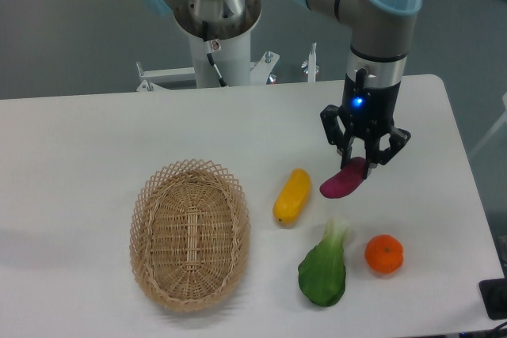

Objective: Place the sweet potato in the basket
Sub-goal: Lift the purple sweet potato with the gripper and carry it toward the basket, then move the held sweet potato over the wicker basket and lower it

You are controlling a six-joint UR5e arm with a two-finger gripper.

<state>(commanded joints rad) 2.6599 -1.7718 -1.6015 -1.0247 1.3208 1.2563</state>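
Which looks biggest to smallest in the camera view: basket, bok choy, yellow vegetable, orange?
1. basket
2. bok choy
3. yellow vegetable, somewhat smaller than the bok choy
4. orange

Legible text, labels, brands, numbers, signs: I find none from my remote view. The arm (372, 5) carries no marking I can read on its grey and blue housings. The gripper (364, 157) shows only a small lit blue dot on its body, which is a light and not a character. The table (79, 140), the basket (190, 231) and the produce bear no stickers, tags or print that I can make out.
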